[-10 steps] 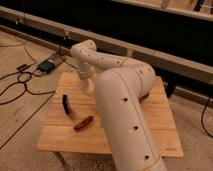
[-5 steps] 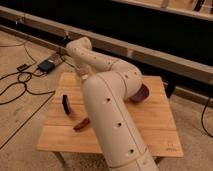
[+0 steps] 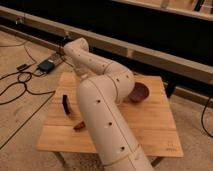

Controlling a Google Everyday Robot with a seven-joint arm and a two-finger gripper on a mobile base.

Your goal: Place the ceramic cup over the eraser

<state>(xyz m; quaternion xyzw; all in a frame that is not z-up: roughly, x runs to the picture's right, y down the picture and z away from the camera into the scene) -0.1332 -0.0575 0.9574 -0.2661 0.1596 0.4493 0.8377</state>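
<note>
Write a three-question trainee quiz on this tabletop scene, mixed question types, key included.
1. True or false: the eraser lies uncovered on the wooden table.
2. Which thing lies nearest the eraser? A) purple bowl B) reddish-brown stick C) black box on the floor
3. Fill in: the end effector cannot be seen; it is hidden over the table's far side behind the robot's own ____.
Key: 1 true; 2 B; 3 arm.
</note>
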